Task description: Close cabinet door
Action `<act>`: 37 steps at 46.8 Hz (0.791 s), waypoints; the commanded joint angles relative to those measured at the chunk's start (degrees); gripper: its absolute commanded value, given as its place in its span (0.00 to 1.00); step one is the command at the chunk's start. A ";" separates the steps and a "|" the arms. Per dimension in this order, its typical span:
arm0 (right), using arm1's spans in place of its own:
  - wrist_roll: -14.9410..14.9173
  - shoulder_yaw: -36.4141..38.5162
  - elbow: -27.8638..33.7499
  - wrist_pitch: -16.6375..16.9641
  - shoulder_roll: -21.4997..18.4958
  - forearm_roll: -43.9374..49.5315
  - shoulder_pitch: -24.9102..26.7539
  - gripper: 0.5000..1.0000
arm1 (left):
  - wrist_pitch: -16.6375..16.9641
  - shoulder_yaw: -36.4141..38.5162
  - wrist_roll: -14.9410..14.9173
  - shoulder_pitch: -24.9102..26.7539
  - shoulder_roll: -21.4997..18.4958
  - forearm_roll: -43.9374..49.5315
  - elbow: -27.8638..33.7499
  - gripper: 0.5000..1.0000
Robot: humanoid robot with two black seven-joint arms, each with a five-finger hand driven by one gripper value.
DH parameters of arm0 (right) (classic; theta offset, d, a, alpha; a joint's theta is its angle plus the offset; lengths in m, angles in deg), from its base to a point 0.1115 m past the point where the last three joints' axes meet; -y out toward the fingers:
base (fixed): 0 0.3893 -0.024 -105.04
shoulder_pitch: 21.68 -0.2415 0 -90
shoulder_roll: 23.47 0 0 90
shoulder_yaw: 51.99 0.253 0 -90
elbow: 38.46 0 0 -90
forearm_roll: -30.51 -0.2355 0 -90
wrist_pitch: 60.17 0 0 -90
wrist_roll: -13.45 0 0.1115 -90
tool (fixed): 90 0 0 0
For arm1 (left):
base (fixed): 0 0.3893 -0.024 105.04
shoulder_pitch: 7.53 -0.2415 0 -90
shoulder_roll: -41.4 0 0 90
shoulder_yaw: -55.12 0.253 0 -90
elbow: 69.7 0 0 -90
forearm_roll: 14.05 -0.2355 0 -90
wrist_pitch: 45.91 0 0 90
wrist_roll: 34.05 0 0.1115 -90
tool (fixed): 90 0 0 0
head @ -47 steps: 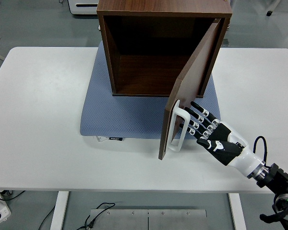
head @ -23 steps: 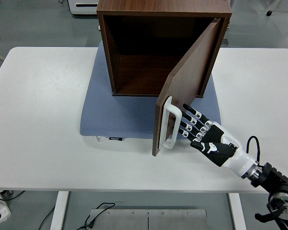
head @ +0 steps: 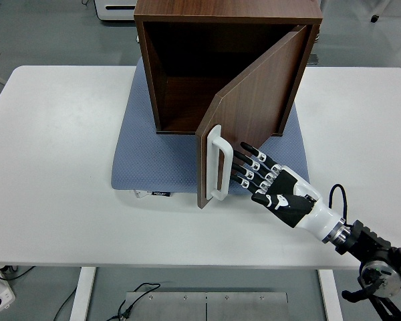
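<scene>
Pushing is the step you are doing now, so you are wanting steady flat pressure on the outer face of the door (head: 244, 100) rather than any hooking of the white handle (head: 217, 162). Going from the left, the blue mat (head: 137, 154) is lying on the white table (head: 60, 134), and the brown cabinet (head: 227, 13) is standing on it toward the far side, its open front facing you. The door is hanging from hinges on the cabinet's right side and standing roughly halfway shut, its free edge pointing toward you and to the left, with that edge and the handle both running upright. Your right hand (head: 271, 187) is reaching in from the lower right, fingers (head: 244, 164) extended and slightly spread, gripping nothing, their tips touching the door just right of the handle. You are doing best by keeping the fingers straight and following the door's arc leftward and away, easing off as it nears the frame.
</scene>
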 commanded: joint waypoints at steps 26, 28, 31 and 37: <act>0.00 -3.30 3.80 -0.01 -1.87 -0.09 -5.94 1.00 | 0.01 0.00 0.00 -0.02 0.00 0.00 0.00 1.00; 0.00 -3.30 4.06 -0.01 -2.14 -0.09 -6.29 1.00 | 0.01 0.00 0.00 -0.02 0.00 0.00 0.00 1.00; 0.00 -3.39 4.42 -0.01 -2.40 -0.18 -6.91 1.00 | 0.01 0.00 0.00 -0.02 0.00 0.00 0.00 1.00; 0.00 -3.83 5.12 -0.01 -2.75 -0.26 -8.22 1.00 | 0.01 0.00 0.00 -0.02 0.00 0.00 0.00 1.00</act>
